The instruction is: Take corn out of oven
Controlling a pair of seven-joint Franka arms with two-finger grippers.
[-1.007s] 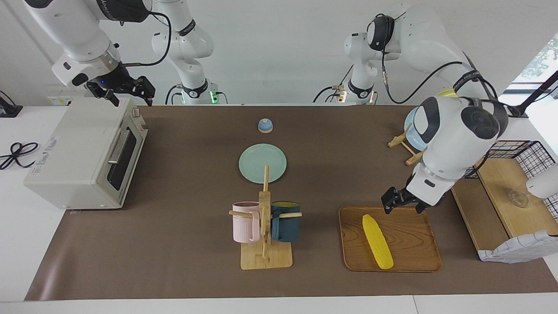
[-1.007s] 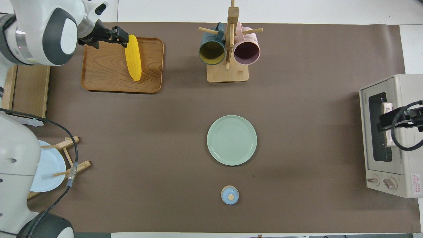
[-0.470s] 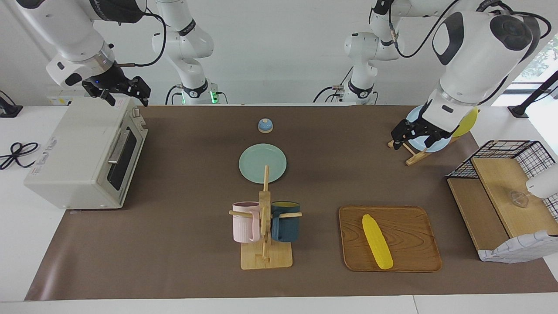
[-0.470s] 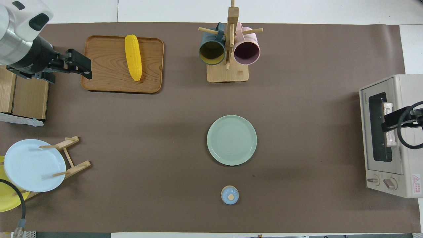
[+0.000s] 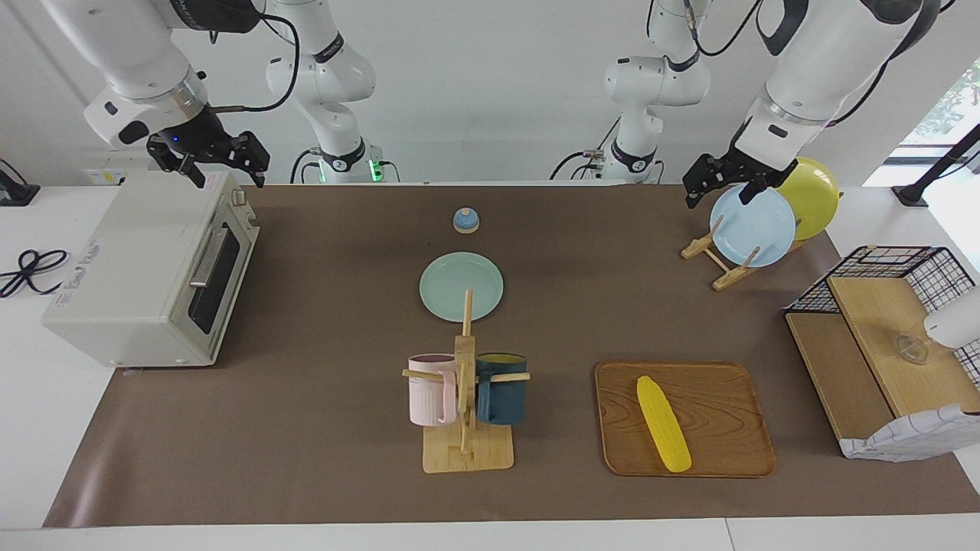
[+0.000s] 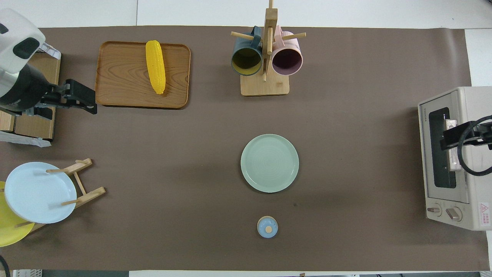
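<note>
since the earlier frames the left gripper (image 5: pixel 723 185) has lifted away from the wooden tray (image 5: pixel 735 398) and swung back toward the robots' end; it now hangs in the air between the wooden tray and the plate rack (image 5: pixel 720 260), with its jaws wide and nothing between them. over the same stretch the right gripper (image 5: pixel 222 157) has hardly shifted: it hovers over the top of the oven (image 5: pixel 130 268) near the upper edge of the door, jaws wide and empty too.

the corn (image 5: pixel 663 422) lies flat on the wooden tray, at the left arm's end of the table and well apart from the oven, touching neither gripper. the oven door (image 5: pixel 218 272) is shut, its silver bar handle (image 5: pixel 205 258) up against the front, and through the dark glass nothing can be made out inside.

by how things lie, the task's own work looks finished: corn out, set down, door closed. the step in hand reads as both arms pulling clear toward a resting pose. what remains calls only for a clean retreat: the left gripper should rise or draw back without clipping the blue plate or the yellow plate (image 5: pixel 811 195) leaning in the rack beside it, and the right should come off the oven top without brushing the door handle. the green plate (image 5: pixel 462 286), the mug stand (image 5: pixel 465 413) and the small blue bell (image 5: pixel 465 220) sit mid-table, out of either arm's way.
</note>
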